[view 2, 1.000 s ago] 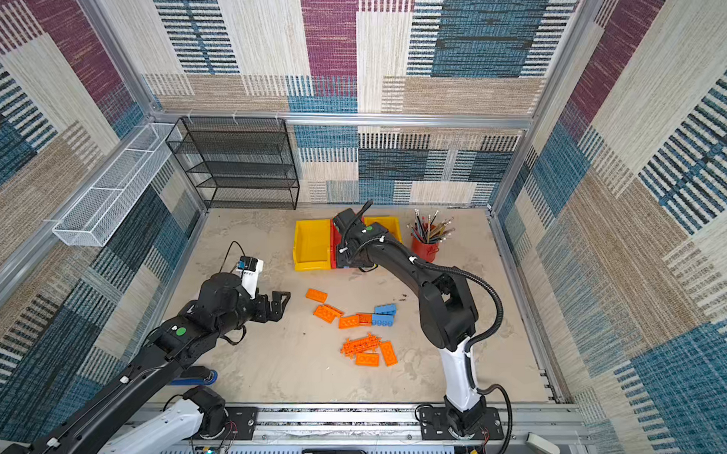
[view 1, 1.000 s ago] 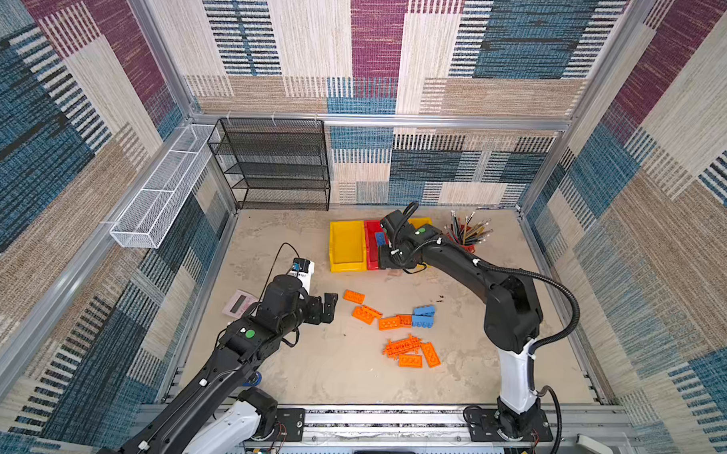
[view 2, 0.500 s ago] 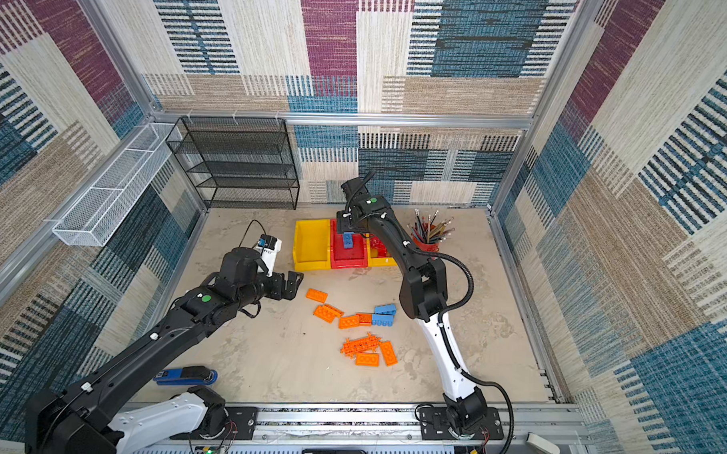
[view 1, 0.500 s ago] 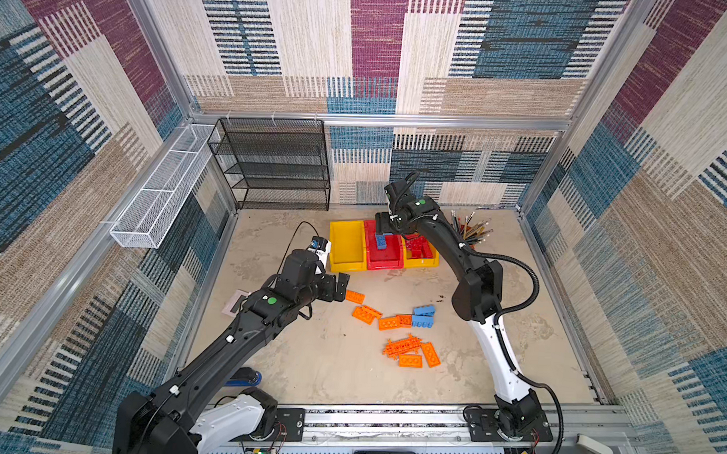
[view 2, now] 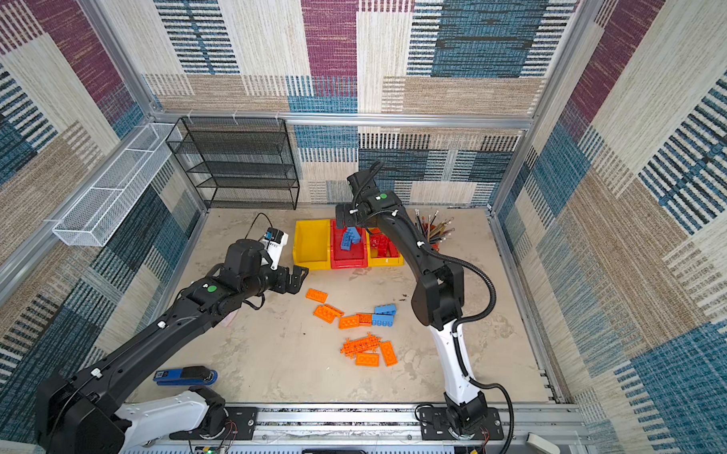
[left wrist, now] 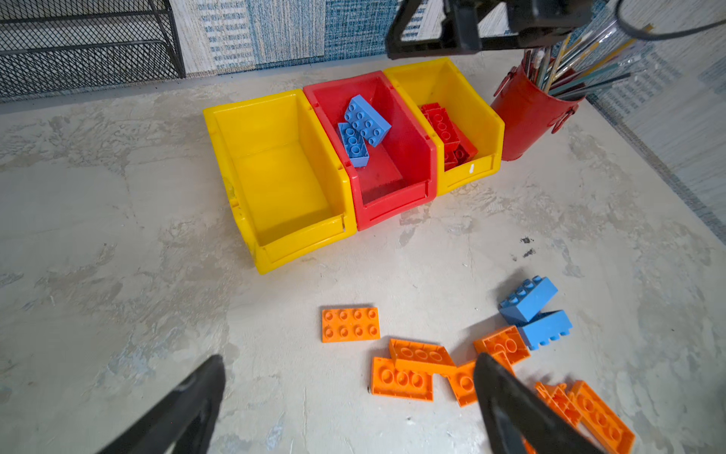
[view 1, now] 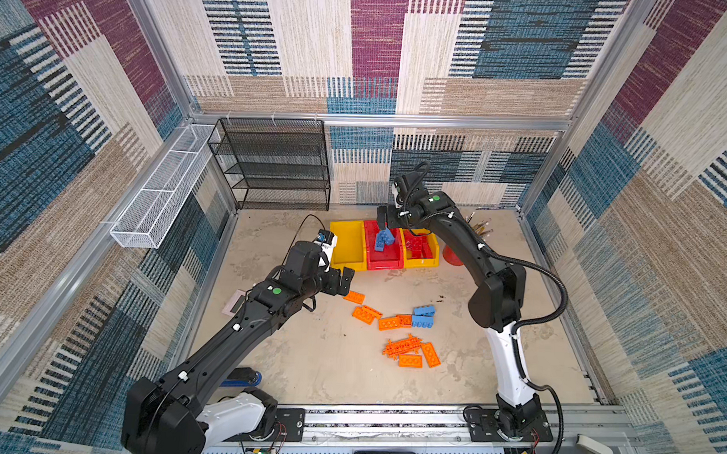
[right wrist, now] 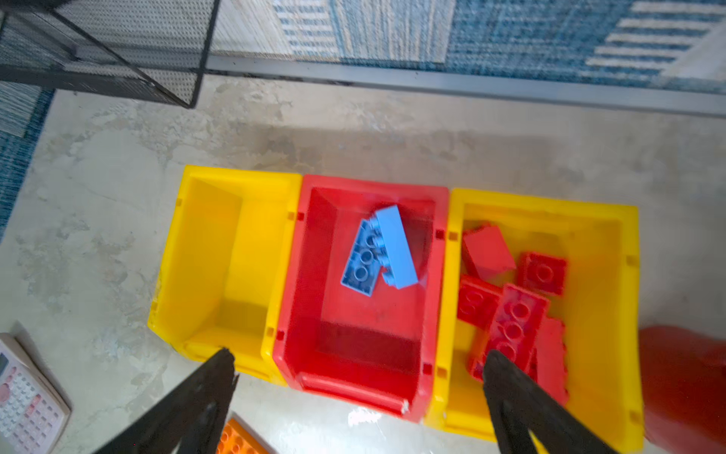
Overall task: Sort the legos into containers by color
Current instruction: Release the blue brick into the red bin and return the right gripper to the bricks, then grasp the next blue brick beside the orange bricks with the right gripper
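Observation:
Three containers stand in a row at the back: an empty yellow bin, a red bin with two light blue legos in it, and a yellow bin holding several red legos. My right gripper hangs open above the red bin with nothing between its fingers. On the table lie several orange legos and two blue legos. My left gripper is open and empty, well above the table, short of the nearest orange brick.
A red pencil cup stands right of the bins. A black mesh rack is at the back left and a white mesh basket on the left wall. A pink calculator and a blue stapler lie near my left arm.
My right gripper rose over the red bin, opened and let a blue brick drop into it. My left gripper reached forward toward the orange bricks, still open.

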Motion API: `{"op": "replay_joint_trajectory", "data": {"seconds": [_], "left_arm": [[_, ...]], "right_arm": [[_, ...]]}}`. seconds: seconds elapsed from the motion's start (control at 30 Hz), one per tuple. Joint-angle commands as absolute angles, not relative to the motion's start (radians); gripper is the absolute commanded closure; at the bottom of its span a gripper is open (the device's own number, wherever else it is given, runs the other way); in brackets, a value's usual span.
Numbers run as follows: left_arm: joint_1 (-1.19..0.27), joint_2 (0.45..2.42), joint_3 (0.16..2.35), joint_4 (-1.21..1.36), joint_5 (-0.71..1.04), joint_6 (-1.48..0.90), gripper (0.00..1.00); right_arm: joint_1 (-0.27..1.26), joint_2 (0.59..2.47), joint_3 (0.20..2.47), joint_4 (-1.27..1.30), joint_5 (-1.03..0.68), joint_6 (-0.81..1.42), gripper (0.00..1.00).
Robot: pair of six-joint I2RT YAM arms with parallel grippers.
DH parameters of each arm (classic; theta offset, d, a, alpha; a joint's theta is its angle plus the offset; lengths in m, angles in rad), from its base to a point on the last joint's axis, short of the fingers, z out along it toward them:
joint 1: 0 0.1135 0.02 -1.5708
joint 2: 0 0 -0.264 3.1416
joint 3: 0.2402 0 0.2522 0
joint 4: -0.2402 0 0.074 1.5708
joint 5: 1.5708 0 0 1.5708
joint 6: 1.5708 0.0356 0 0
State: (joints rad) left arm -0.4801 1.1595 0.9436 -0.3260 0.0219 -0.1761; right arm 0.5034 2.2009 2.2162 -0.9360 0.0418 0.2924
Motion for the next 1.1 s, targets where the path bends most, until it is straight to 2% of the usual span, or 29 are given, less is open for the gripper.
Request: {"op": "replay_joint_trajectory", "data": {"seconds": [0.0,0.23,0.33,0.5,0.67,1.07], "left_arm": [[-0.483,1.131,0.917,-0.297,0.1,-0.206,0.01],[-0.635,1.082,0.865,-0.313,0.057,-0.198,0.01],[-0.726,1.083,0.846,-0.313,0.04,-0.222,0.01],[-0.818,1.062,0.788,-0.269,0.035,-0.325,0.01],[-0.866,1.037,0.757,-0.28,0.008,-0.375,0.01],[-0.88,1.032,0.749,-0.264,-0.024,-0.385,0.01]], "right_arm": [[0.503,2.038,1.962,-0.868,0.098,0.36,0.01],[0.505,1.684,1.391,-0.751,0.062,0.454,0.01],[0.507,1.574,1.208,-0.735,0.044,0.484,0.0],[0.512,1.453,0.985,-0.681,-0.001,0.517,0.07],[0.517,1.438,0.927,-0.648,-0.026,0.499,0.1],[0.517,1.577,1.003,-0.624,-0.023,0.401,0.1]]}}
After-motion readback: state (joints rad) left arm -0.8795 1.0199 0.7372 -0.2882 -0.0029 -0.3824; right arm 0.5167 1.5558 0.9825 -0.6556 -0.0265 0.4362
